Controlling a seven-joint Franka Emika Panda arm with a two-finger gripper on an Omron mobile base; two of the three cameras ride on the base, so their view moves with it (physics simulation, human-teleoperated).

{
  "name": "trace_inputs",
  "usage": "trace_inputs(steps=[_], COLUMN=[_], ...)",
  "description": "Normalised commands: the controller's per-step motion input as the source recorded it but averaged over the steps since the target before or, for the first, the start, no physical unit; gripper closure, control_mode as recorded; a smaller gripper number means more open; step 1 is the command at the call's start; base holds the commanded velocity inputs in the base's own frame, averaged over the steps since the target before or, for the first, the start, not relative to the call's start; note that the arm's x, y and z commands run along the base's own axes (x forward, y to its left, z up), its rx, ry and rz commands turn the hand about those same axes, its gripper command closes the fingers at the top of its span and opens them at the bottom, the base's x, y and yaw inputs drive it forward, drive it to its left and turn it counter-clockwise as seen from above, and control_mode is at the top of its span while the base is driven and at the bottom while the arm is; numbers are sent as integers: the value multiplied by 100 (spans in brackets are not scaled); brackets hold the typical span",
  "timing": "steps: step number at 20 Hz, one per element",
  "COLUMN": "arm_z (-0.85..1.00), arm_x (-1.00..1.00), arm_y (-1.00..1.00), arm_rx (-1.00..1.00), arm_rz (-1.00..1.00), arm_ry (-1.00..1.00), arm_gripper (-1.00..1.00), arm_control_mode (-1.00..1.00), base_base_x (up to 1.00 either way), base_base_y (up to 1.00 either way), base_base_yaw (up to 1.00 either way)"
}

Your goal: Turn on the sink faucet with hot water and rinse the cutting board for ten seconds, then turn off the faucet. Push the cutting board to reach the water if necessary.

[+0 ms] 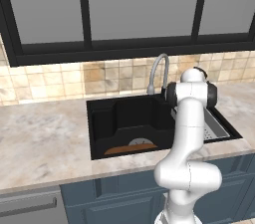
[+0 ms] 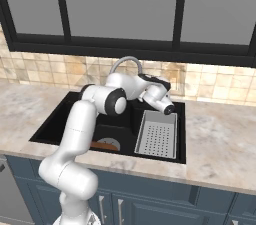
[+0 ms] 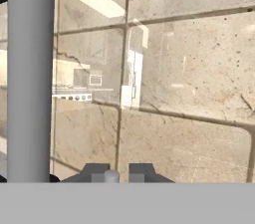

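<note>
Cutting board (image 1: 130,149) lies flat on the floor of the sink (image 1: 102,118), front edge, just beside the round drain (image 1: 141,142). Faucet (image 1: 158,71) stands at the back rim; its spout fills the left of the hand view. Gripper (image 3: 118,173) is up by the faucet facing the tiled backsplash (image 3: 189,68), fingertips nearly together around a small grey knob, can't tell if gripping. Strainer tray (image 2: 157,134) sits in the right part of the sink.

Grey strainer tray (image 2: 157,140) sat at the basin's right side, marble counter (image 1: 45,138) around, tan tile backsplash (image 1: 104,78) behind, dark-framed window (image 2: 120,9) above.
</note>
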Motion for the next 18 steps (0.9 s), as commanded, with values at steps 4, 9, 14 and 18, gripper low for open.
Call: trace_inputs(steps=[4,9,14,18], arm_z=[0,0,0,0], arm_x=[-5,-5,-7,-6], arm_y=[-30,-30,-32,-39], arm_rx=[0,0,0,0], arm_rz=[-1,-2,-3,-3], arm_ry=[0,0,0,0], arm_gripper=[100,100,100,100], arm_control_mode=[-100,-100,-100,-100], base_base_x=[0,0,0,0], base_base_y=[0,0,0,0], base_base_yaw=[0,0,0,0])
